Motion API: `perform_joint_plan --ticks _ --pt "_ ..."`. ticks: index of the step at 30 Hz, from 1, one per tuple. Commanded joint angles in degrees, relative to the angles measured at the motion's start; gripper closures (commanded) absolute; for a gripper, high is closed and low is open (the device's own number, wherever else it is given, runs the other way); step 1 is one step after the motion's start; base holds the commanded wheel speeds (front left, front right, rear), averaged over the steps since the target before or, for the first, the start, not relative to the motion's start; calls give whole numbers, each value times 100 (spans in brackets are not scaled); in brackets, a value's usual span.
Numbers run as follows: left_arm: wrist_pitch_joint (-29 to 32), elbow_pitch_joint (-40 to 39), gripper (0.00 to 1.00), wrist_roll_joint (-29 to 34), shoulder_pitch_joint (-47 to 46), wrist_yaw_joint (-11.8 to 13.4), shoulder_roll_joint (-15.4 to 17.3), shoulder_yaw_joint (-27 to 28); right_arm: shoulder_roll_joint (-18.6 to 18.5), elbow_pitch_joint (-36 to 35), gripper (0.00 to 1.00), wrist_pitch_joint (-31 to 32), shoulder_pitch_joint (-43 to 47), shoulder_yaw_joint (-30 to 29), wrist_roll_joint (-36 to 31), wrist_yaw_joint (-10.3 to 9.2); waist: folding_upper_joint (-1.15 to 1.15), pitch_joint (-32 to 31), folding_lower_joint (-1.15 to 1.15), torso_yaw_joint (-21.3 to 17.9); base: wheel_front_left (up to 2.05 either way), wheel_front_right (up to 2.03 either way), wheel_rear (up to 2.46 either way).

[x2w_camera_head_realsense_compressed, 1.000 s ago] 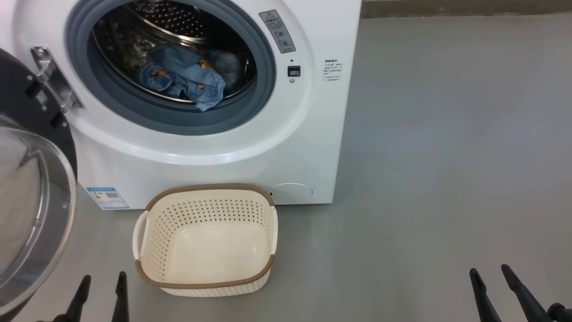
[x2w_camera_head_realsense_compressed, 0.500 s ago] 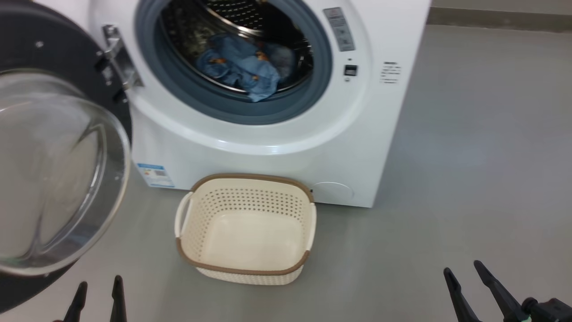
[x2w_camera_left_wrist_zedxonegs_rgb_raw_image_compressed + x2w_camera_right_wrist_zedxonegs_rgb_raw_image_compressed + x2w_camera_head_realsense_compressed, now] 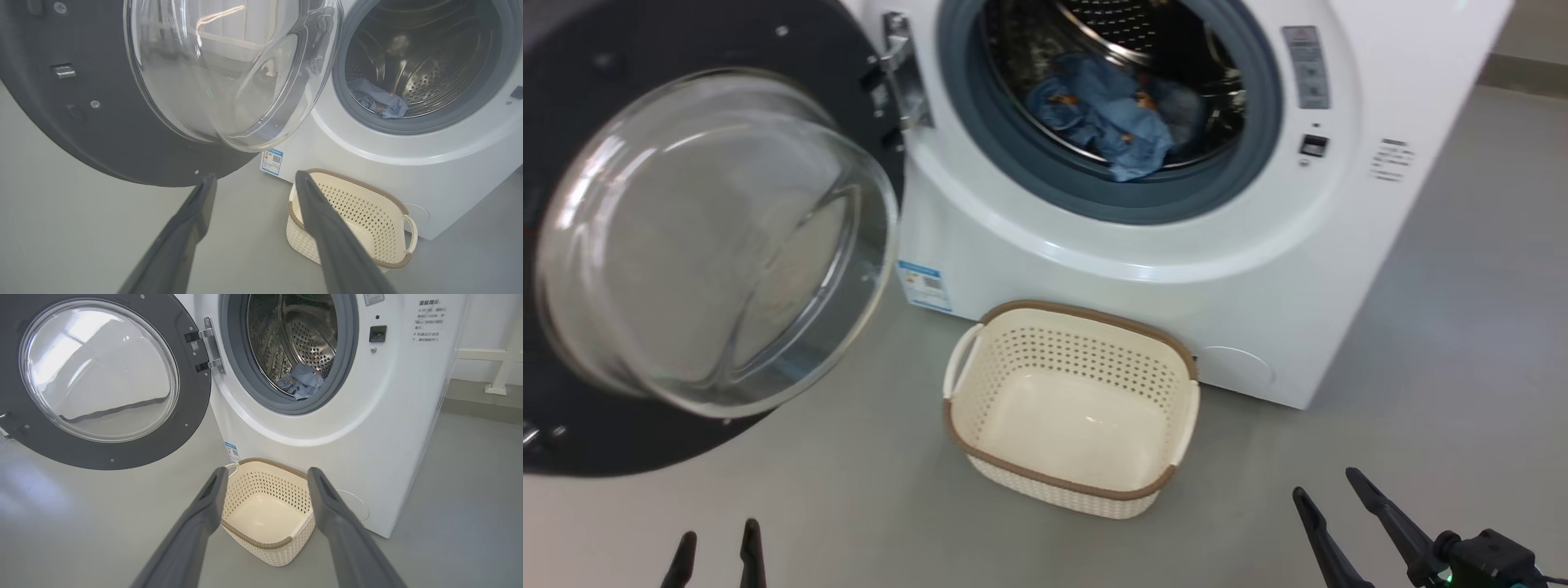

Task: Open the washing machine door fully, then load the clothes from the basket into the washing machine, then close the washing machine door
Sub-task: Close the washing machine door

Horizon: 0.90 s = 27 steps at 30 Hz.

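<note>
We found the washing machine (image 3: 1094,269) standing on the grey floor (image 3: 768,506) with its mouth uncovered. The washing machine door (image 3: 711,237) was swung wide to the machine's left, hanging from the metal hinge (image 3: 903,73) at the left edge of the opening, its glass bulge facing us. The clothes (image 3: 1115,114) lay inside the machine, bunched low in the steel drum. One blue fold draped towards the grey gasket (image 3: 1176,200), though we could not quite tell whether it rested on the rubber. The basket (image 3: 1086,314) sat on the floor just in front of the machine's base, below the opening, its cream bottom bare. A small blue label (image 3: 923,286) was stuck low on the machine's front, near the basket's left handle. Our left gripper (image 3: 719,531) hung well short of the machine, beneath the open door, fingers spread wide and holding nothing. Our right gripper (image 3: 1325,482) hovered off the machine's right front corner, likewise parted wide and empty.
</note>
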Motion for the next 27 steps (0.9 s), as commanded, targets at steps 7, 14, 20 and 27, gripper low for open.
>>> perform_joint_plan --ticks 7,14,20,27 --pt "-36 -213 0 -72 12 59 70 161 -199 -80 0 -28 -278 286 27 35 0 -56 0 748 0 0 0" --pt "-36 -379 0 -225 76 193 70 150 -316 -29 0 -28 -576 560 67 35 0 82 0 849 0 0 0" --pt "-36 -510 0 -322 113 271 70 197 -362 9 0 -28 -694 659 107 35 0 111 0 870 0 0 0" --pt "-36 -950 100 -822 -24 124 70 574 -345 18 0 -28 -639 551 129 35 0 99 0 860 0 0 0"
